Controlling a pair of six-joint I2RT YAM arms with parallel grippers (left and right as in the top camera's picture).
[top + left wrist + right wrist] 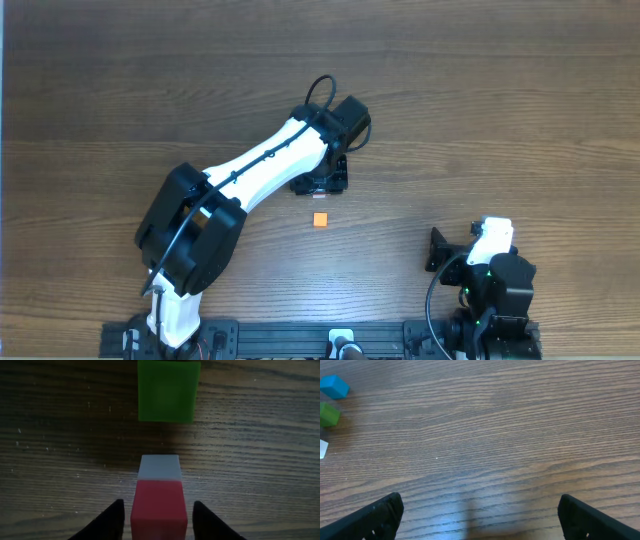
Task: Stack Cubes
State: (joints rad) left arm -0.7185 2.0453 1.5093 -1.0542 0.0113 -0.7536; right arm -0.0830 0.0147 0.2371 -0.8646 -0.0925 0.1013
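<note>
A red cube (159, 507) sits between the fingers of my left gripper (159, 520), with a narrow gap on each side, so the gripper is open. A white cube (160, 467) touches the red one on its far side; whether the red rests on it I cannot tell. A green cube (167, 390) lies on the wood further out. From above, the left gripper (320, 182) is near the table's middle, covering those cubes. A small orange cube (320, 220) lies just in front of it. My right gripper (480, 525) is open and holds nothing, low at the right (450, 250).
The right wrist view takes in a blue cube (332, 386), the green cube (327, 414) and a sliver of the white cube (322, 449) in a row. The brown wooden table (500, 120) stretches bare around both arms.
</note>
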